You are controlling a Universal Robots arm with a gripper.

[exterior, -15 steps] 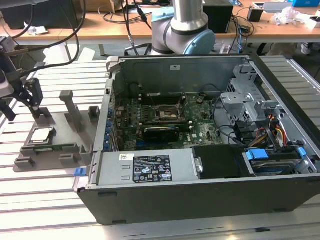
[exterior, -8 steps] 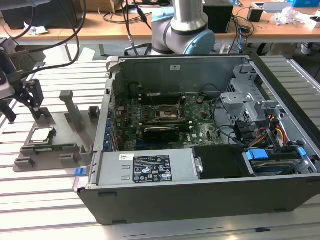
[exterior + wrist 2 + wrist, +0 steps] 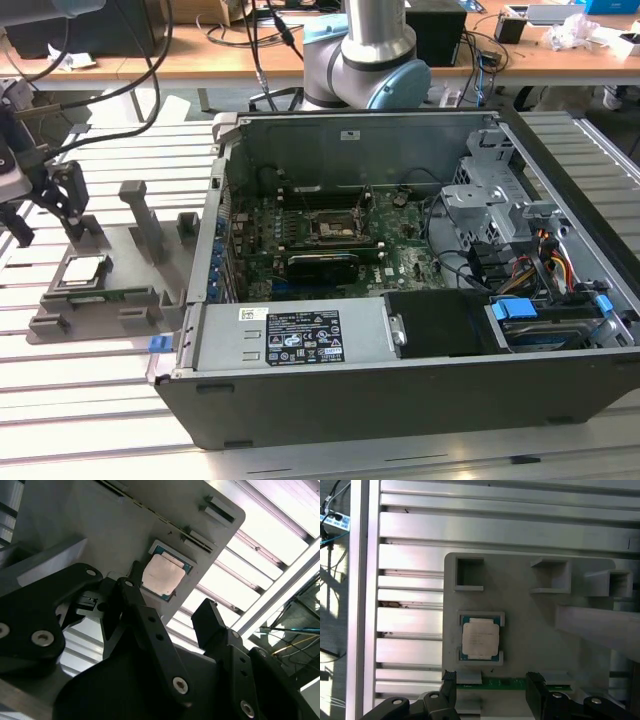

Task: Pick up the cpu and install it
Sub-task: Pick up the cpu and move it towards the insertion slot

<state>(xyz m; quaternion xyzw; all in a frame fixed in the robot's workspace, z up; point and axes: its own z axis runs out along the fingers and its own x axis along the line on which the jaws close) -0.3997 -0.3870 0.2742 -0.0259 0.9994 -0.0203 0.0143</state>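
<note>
The cpu (image 3: 82, 270) is a small square chip with a silver top plate and a greenish rim. It lies flat in its recess on the grey holder tray (image 3: 120, 300) at the exterior view's left. Both wrist views look down on the cpu (image 3: 162, 575) (image 3: 480, 639) in the tray (image 3: 530, 630). My gripper (image 3: 42, 215) hangs above the tray's far-left end, apart from the chip. Its black fingers (image 3: 449, 682) stand wide apart, so the gripper (image 3: 492, 682) (image 3: 170, 612) is open with nothing between them. The dark motherboard socket (image 3: 333, 228) sits inside the open computer case.
The open computer case (image 3: 400, 400) fills the middle and right of the slatted aluminium table (image 3: 90, 400), with drive cages and cables (image 3: 540, 260) at its right end. Upright posts (image 3: 145, 220) rise from the tray. The arm's base (image 3: 365, 60) stands behind the case.
</note>
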